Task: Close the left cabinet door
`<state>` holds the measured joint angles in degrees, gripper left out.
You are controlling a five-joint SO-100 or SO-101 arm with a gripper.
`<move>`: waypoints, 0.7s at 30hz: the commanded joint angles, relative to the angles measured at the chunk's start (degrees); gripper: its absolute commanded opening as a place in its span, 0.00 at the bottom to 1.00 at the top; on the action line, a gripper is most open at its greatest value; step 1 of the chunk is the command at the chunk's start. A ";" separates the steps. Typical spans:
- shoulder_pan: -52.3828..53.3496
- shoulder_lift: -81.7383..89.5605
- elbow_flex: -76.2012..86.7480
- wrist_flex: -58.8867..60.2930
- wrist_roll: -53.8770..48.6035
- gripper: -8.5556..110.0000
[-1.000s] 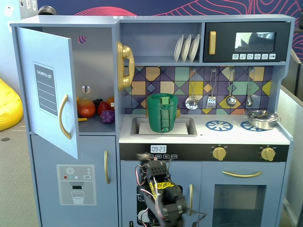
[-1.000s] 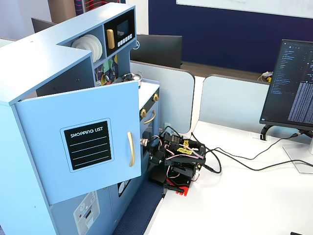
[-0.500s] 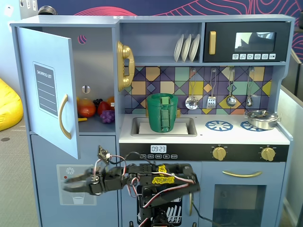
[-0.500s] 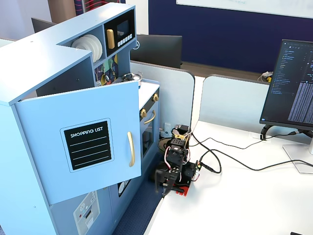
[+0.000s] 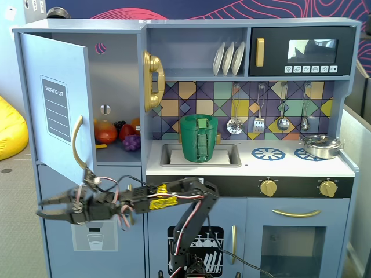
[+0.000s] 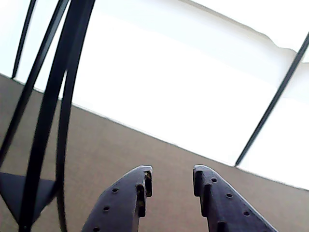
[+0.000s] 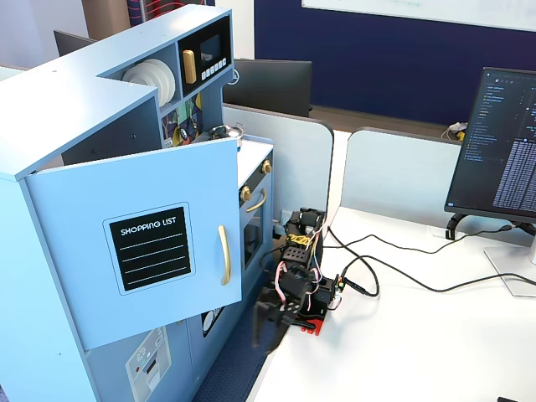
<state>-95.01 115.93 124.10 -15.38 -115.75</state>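
The left cabinet door (image 5: pixel 55 104) stands swung wide open; just below its bottom edge the gripper (image 5: pixel 42 207) hangs spread, holding nothing.

The left cabinet door (image 5: pixel 55 107) is swung wide open, and the space in front of the upper left compartment is left clear by its panel; its gold handle (image 5: pixel 77 142) projects from the face. Below the door's lower edge, open air is left, and the gripper (image 5: pixel 42 208) is held there with its fingers parted, nothing between them. In the wrist view, bare floor, a bright white surface and thin dark rods (image 6: pixel 48 96) at the left and right are seen ahead. Inside the compartment, the shelf is crowded with toy fruit (image 5: pixel 119 133). Toward the table's right edge, loose cables (image 7: pixel 402 268) and a monitor (image 7: pixel 502 151) are found; its near edge is bare.
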 commanded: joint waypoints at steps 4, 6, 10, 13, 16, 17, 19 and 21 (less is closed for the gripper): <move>6.86 -4.92 -11.25 -1.93 -1.67 0.07; 8.53 -4.22 -10.02 -3.16 -1.67 0.07; 11.60 -1.67 -6.68 -4.66 -1.67 0.07; 15.03 0.18 -2.81 -7.38 -1.85 0.07; 19.16 1.58 0.09 -10.90 -1.49 0.07; 20.83 1.93 0.53 -11.78 -1.41 0.07; 24.52 2.37 0.97 -13.71 -1.14 0.07; 28.39 2.81 1.41 -15.29 -0.53 0.07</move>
<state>-73.04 114.52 125.95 -26.81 -116.89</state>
